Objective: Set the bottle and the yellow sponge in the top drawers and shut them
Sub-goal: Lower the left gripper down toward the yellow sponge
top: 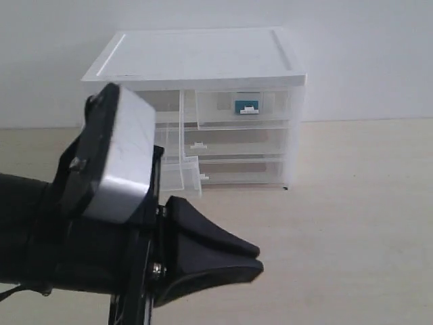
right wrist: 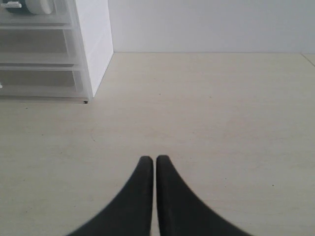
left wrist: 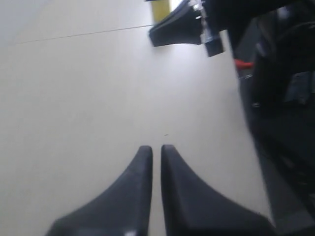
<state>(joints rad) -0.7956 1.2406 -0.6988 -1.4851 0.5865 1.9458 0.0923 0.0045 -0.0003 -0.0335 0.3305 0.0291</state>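
Pale worktop [right wrist: 221, 123] carried the drawer cabinet [top: 203, 61], bottle [top: 246, 106] inside its closed top right drawer [top: 243, 108]; both arms' jaws were clenched, empty.

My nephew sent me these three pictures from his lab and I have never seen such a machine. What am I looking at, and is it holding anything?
It is a robot with two arms, each ending in a two-fingered end effector. One picture comes from a camera off the arms: it faces a clear plastic drawer cabinet on a pale table, with the left arm looming dark and close. A teal-blue bottle shows through the top right drawer. The other two pictures come from wrist cameras looking past the fingers. The left end effector and the right end effector are both shut and hold nothing. A bit of yellow peeks at the left wrist picture's edge, perhaps the sponge.
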